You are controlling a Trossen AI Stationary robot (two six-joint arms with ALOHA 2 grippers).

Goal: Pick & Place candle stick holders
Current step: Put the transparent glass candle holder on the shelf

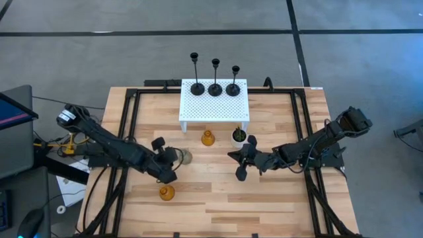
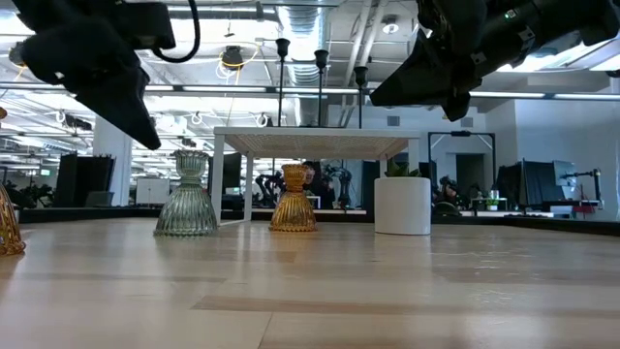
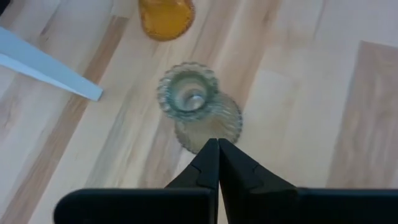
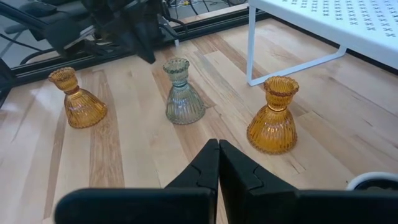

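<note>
The wooden table (image 1: 277,198) carries a white perforated stand (image 1: 215,104) beyond both grippers, with three black candle stick holders (image 1: 215,86) in a row on top of it. The left gripper (image 3: 218,152) hangs above the table with its fingers pressed together on nothing, the pale grey glass holder (image 3: 193,102) standing just ahead of its tips, one amber glass holder (image 1: 207,138) farther ahead by the stand and another amber holder (image 1: 166,192) off to its near side. The right gripper (image 4: 218,151), likewise closed and empty, hovers near the small white pot (image 1: 239,136) with a green plant, facing the three glass holders.
</note>
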